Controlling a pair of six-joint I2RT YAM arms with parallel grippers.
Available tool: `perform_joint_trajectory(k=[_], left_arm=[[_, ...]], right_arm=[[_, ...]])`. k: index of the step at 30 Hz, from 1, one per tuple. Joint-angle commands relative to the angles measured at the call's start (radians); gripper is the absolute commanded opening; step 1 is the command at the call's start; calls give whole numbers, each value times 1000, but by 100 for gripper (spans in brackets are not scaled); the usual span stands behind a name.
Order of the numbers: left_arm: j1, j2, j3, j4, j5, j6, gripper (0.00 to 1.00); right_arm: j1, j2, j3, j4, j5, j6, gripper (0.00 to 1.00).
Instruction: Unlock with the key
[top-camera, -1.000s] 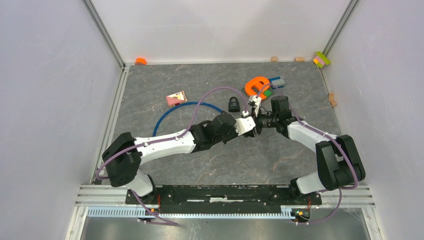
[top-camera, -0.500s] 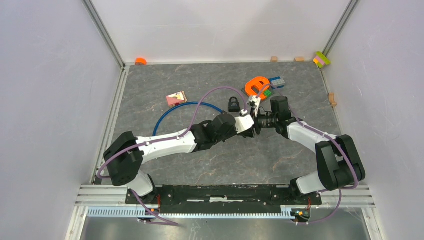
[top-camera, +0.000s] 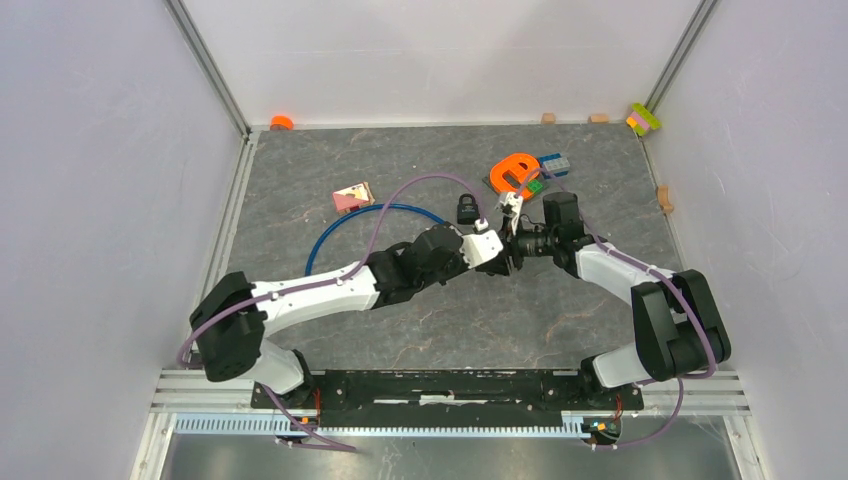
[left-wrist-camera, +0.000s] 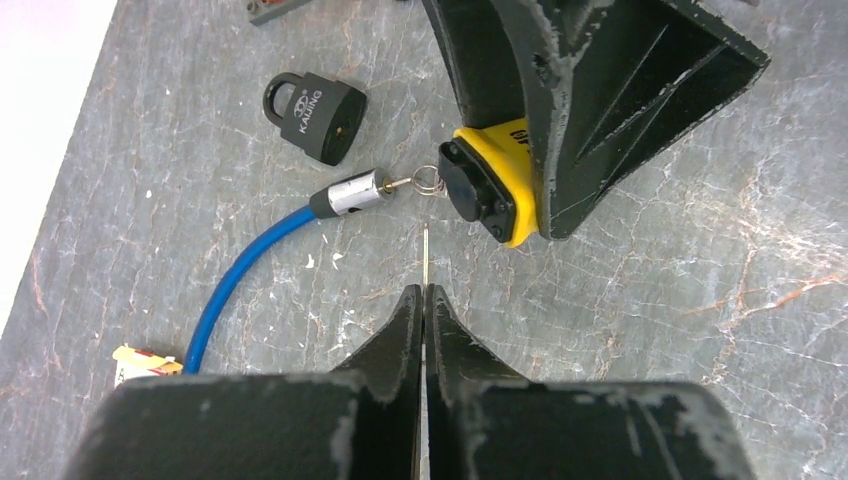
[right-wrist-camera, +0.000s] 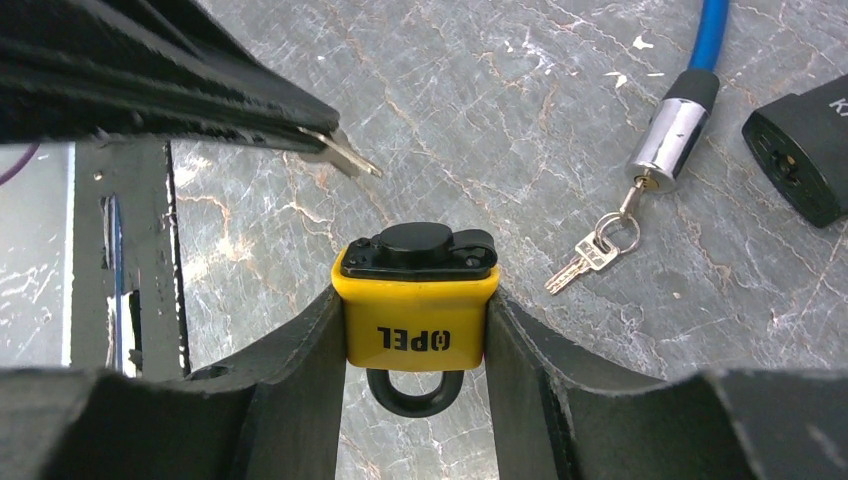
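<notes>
The right fingers (right-wrist-camera: 312, 350) are clamping the yellow padlock (right-wrist-camera: 415, 335) between them, presenting its black keyhole face to the left fingers (left-wrist-camera: 410, 312). These are pinching the key (left-wrist-camera: 425, 250) tightly, its blade pointing ahead, near that face but not yet entering.

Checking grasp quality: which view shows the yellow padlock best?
Right wrist: the yellow padlock fills the centre, clamped in the right hand, with cap and lettering clear. The left wrist view shows it partly behind that hand. In the top external view it is too small to make out.
</notes>
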Motion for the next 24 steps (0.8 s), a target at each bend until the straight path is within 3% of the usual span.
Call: perform_joint_trajectory(k=[1, 5, 8, 11, 13, 17, 24], left_arm=[[11, -76, -16, 71, 67, 15, 2], [44, -118, -50, 79, 194, -31, 2], [95, -154, -60, 61, 373, -70, 2], [135, -184, -59, 22, 532, -71, 2], [134, -193, -49, -17, 579, -40, 2], [127, -176, -4, -93, 584, -20, 2], [75, -140, 6, -99, 499, 17, 2]], right_arm=[[-4, -32, 6, -20, -129, -118, 0], [-5, -51, 32, -198, -206, -331, 0], [-5, -43, 87, -400, -229, -522, 0], [-4, -37, 113, -480, -238, -592, 0], [-5, -45, 104, -435, -216, -540, 0], [-3, -98, 19, -150, -114, -256, 0], [-3, -76, 18, -93, -94, -151, 0]])
